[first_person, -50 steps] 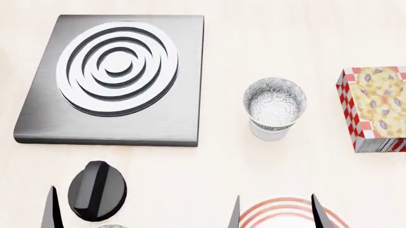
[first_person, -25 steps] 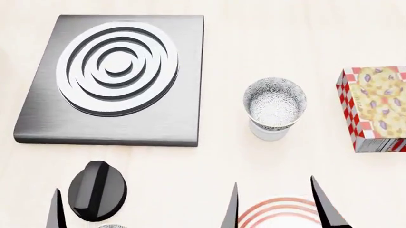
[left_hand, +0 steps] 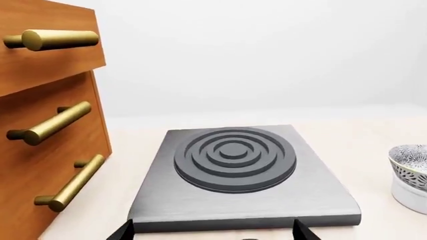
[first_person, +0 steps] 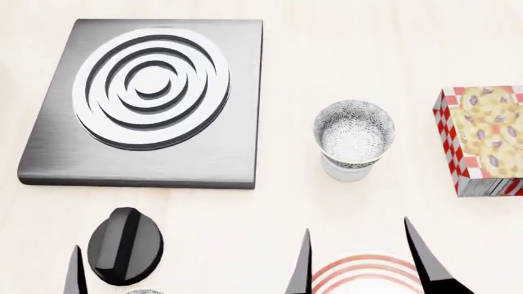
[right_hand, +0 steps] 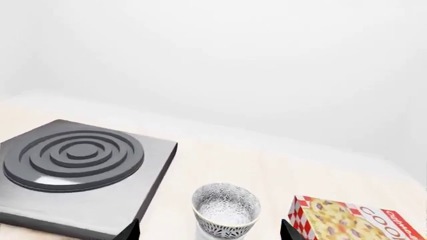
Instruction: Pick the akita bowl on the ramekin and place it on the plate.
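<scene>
The right gripper [first_person: 358, 260] has crept forward over the last second: its two dark fingertips reach further up from the near edge of the head view, spread wide apart with nothing between them but the plate [first_person: 368, 269] below. That puts it on a line toward the speckled bowl [first_person: 354, 133], which sits nested in the white cup [first_person: 347, 169], right of the stove plate [first_person: 151, 101] and left of the cookie box [first_person: 482, 141]. The bowl hasn't budged, so I'd say the reach has only begun. The left gripper [first_person: 75, 275] shows one fingertip here; from its wrist view its fingers stand apart, empty.
</scene>
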